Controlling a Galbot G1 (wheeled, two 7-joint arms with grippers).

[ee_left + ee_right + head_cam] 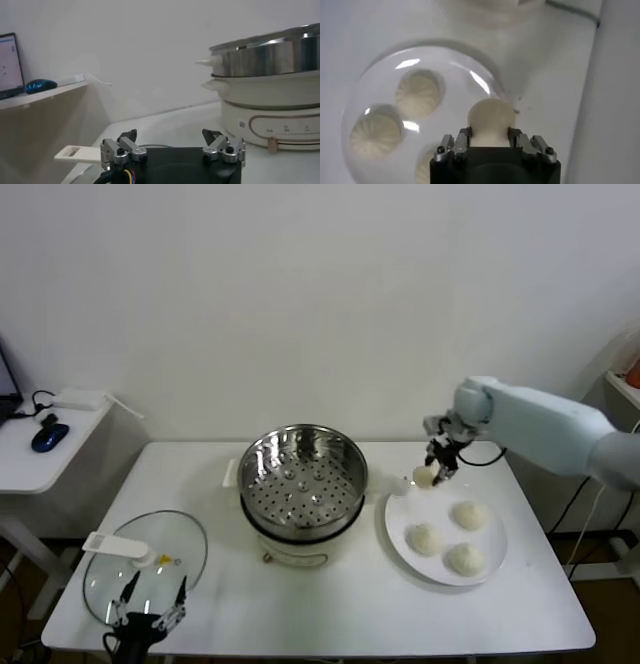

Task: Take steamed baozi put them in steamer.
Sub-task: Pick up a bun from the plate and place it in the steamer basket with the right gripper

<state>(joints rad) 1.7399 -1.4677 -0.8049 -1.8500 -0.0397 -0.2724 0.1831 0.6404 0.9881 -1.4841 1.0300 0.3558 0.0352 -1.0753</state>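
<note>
While three baozi lie on the white plate (pixel 492 562) at the lower right of the head view, the fourth baozi (pixel 425 476) sits pinched between the fingers of the right gripper (pixel 437 473), right of centre in that frame, at the plate's upper-left rim. The right wrist view confirms the hold: the bun bulges out from between the two closed-in fingers, low in the middle of the frame, with the other buns on the plate to its left. Whether the bun has cleared the plate or just touches its edge cannot be told.

The steamer (pixel 303 474), a shiny perforated steel basket on a cream pot base, stands in the middle of the head view with nothing in it. So this looks like the first carry, the bun freshly gripped and the task barely begun.

The next move likely calls for lifting the bun above the steel rim, travelling toward frame centre, then lowering into the basket before letting go.

The left gripper (pixel 152 609) waits at the bottom left of the head view, fingers spread apart, over the glass lid (pixel 148 556).
</note>
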